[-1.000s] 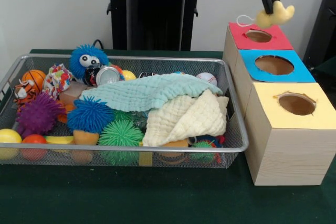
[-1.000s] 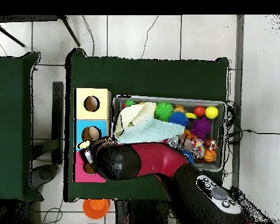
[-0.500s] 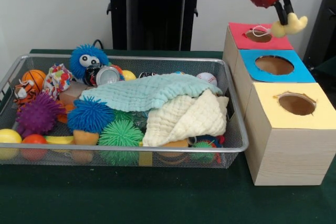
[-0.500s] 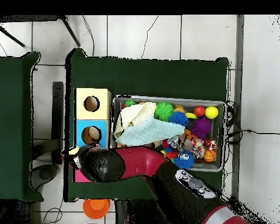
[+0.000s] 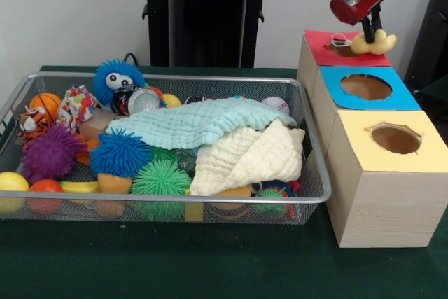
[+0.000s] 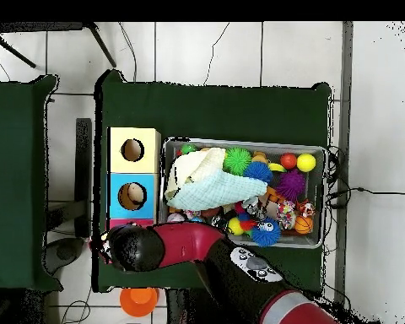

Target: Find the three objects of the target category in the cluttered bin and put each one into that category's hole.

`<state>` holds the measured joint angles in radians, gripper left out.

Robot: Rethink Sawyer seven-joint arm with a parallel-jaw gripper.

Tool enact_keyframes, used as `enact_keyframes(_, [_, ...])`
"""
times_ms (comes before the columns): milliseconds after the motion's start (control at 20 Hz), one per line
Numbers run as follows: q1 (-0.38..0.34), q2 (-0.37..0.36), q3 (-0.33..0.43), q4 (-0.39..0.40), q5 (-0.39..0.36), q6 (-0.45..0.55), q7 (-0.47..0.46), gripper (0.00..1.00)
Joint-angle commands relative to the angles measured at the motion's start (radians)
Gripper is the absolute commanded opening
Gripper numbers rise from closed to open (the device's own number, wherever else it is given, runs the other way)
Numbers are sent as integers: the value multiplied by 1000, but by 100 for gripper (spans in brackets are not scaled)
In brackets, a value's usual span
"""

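My gripper (image 5: 369,31) hangs at the top right, shut on a small yellow plush animal (image 5: 376,44). The plush touches the red box's top (image 5: 318,40), just right of its hole (image 5: 342,46). A white string loop lies over that hole. In the overhead view my arm (image 6: 137,247) covers the red box and hides the gripper and plush. The silver mesh bin (image 5: 168,78) holds an orange striped tiger plush (image 5: 31,122) at its left end. The bin also shows in the overhead view (image 6: 240,143).
A blue box (image 5: 331,77) and a yellow box (image 5: 360,153) stand in a row in front of the red one, each with a round hole. The bin holds spiky puffer balls (image 5: 120,152), a teal cloth (image 5: 192,122), a cream cloth (image 5: 255,159), a can (image 5: 143,100) and small balls.
My gripper has come down with the yellow plush from above the red box, shifting sideways on the way. The plush now touches the red top beside its hole. The bin's contents have not moved.
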<state>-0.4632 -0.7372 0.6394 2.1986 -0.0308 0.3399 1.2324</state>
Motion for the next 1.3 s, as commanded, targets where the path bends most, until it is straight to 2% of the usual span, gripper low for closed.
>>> enact_keyframes(50, [19,32,-132,-90,-43,103,130,0])
enact_keyframes(500, [28,4,-134,-93,-20,144,122,0])
enact_keyframes(900, [-7,-38,-111,-67,-18,194,97,0])
enact_keyframes(1150, [-17,-18,-129,-71,-50,225,72,0])
enact_keyframes(1300, [-26,7,-131,-71,-68,203,62,0])
